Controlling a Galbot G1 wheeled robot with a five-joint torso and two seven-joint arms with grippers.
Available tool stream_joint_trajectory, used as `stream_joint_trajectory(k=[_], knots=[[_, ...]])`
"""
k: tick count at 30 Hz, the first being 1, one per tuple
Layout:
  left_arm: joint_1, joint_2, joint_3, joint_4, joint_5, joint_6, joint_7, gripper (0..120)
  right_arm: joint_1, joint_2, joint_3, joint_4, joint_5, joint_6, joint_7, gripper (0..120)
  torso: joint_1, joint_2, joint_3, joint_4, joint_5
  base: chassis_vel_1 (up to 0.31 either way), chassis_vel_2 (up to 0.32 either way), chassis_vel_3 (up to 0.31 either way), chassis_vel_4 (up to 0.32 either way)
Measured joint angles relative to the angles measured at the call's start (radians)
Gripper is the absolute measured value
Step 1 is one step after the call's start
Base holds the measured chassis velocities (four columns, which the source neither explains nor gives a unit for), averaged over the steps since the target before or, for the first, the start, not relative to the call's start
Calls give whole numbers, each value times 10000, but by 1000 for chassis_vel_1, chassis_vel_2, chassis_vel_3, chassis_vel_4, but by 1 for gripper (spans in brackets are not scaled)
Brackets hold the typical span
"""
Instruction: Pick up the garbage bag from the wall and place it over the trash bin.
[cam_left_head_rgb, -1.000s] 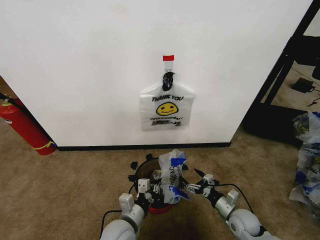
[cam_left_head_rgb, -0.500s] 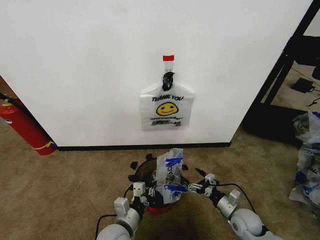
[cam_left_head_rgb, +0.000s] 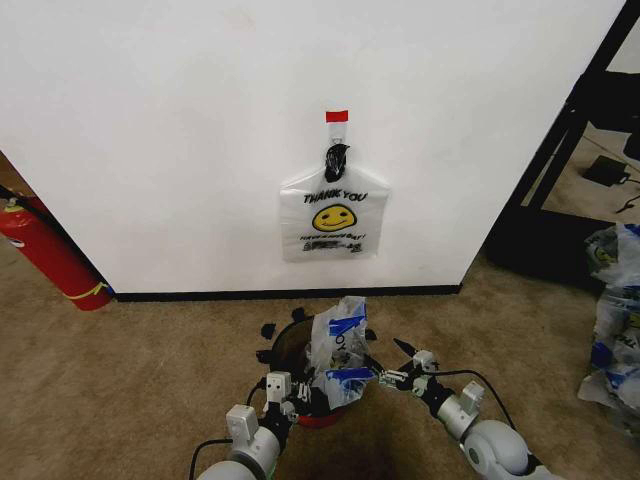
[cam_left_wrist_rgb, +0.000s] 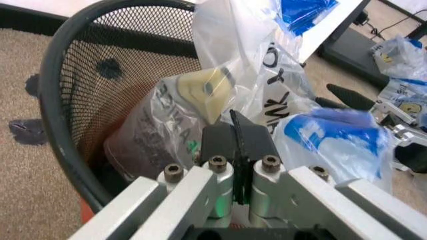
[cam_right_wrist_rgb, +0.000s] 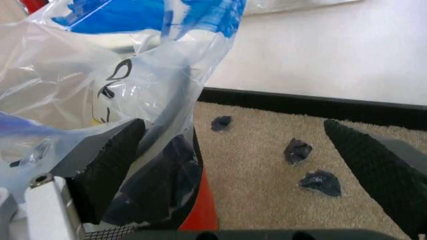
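A crumpled translucent garbage bag (cam_left_head_rgb: 338, 350) with blue and black print stands up out of the round black mesh trash bin (cam_left_head_rgb: 283, 338) in front of the wall (cam_left_head_rgb: 150, 150). My left gripper (cam_left_head_rgb: 283, 388) sits at the bin's near left rim, shut on the garbage bag (cam_left_wrist_rgb: 213, 95) at its near edge, beside the trash bin's mesh (cam_left_wrist_rgb: 53, 100). My right gripper (cam_left_head_rgb: 398, 376) is open at the bag's right side. One finger (cam_right_wrist_rgb: 107, 170) is against the outside of the bag's film (cam_right_wrist_rgb: 133, 100) and the other stands apart over the carpet.
Another bag (cam_left_head_rgb: 334, 215) with a smiley face and "THANK YOU" hangs from a hook under red tape (cam_left_head_rgb: 337, 116). A red fire extinguisher (cam_left_head_rgb: 50, 255) leans at the left. More bags (cam_left_head_rgb: 615, 310) lie at the right near a black frame (cam_left_head_rgb: 560, 130). Dark scraps (cam_right_wrist_rgb: 297, 150) dot the carpet.
My left arm has drawn back toward me and the crumpled bag has shifted slightly left over the bin. The right gripper has eased back a little.
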Motion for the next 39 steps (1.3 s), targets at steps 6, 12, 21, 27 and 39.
stream_joint_trajectory(k=[6, 12, 21, 27, 39], knots=[[72, 76, -138, -39, -10, -78, 3, 0, 8, 18, 5, -40, -22, 19, -30, 100, 0, 0, 0, 0, 0, 0, 0, 0, 0], [88, 234, -370, -36, -48, -200, -7, 0, 3, 19, 17, -39, -36, 32, -47, 100, 0, 0, 0, 0, 1, 0, 0, 0, 0], [81, 215, -378, -112, -60, -216, -57, 0, -12, 41, 7, 49, -57, 73, -31, 100, 0, 0, 1, 1, 2, 0, 0, 0, 0], [88, 68, -79, -163, 60, -185, -50, 0, -122, -24, 49, 660, 573, 323, -195, 100, 0, 0, 2, 2, 2, 0, 0, 0, 0], [-162, -60, 165, -148, 145, -67, -33, 0, -5, -881, -18, 1756, 1170, -671, -136, 98, 0, 0, 1, 0, 2, 0, 0, 0, 0]])
